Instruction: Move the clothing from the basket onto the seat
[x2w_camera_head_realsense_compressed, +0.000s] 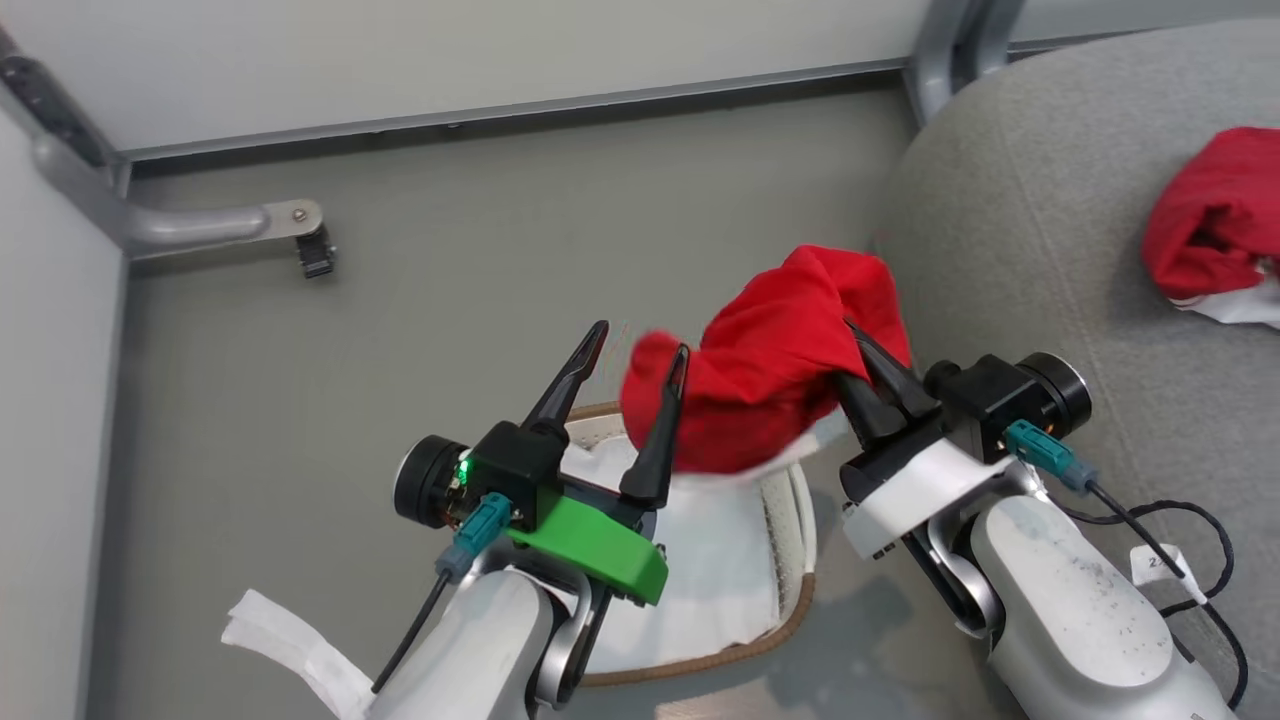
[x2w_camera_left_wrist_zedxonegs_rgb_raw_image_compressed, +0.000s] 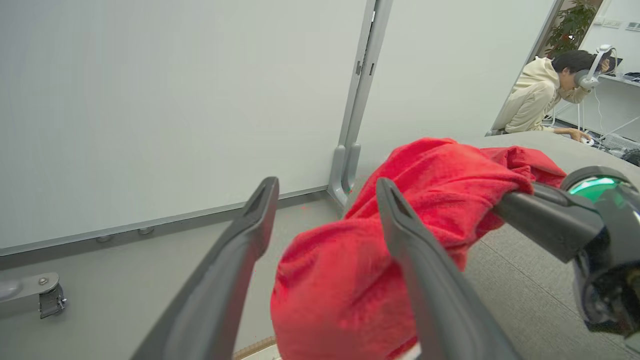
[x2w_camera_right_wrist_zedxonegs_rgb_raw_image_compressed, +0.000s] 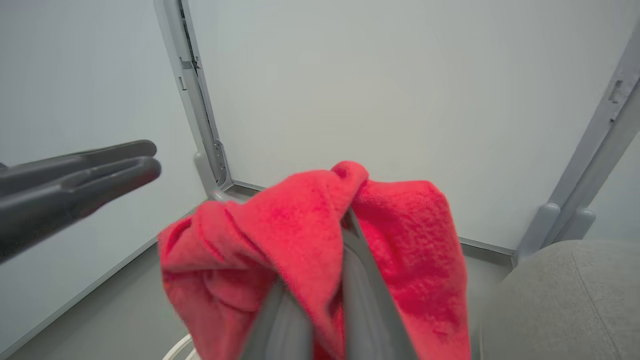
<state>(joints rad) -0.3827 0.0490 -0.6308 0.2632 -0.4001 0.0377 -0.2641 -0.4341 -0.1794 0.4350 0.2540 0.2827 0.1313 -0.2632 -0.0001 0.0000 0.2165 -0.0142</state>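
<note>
**A:** From the head, how do the claws stand?

**B:** The left claw is spread wide and holds nothing. The right claw is pinched shut on a red garment, which hangs in the air above the far end of the basket, next to the edge of the seat. A second red garment lies on the seat, well apart.

**A:** And the left wrist?

**B:** The left claw gapes, with the garment drooping behind one finger and partly in the gap. I cannot tell whether they touch. The right claw comes in from the side, its tip buried in the cloth over the seat. A person sits far behind.

**A:** The right wrist?

**B:** The right claw is closed, with the garment bunched over both fingers. The left claw is off to the side, clear of the cloth. A sliver of the basket shows below, and the seat is in the corner.
</note>
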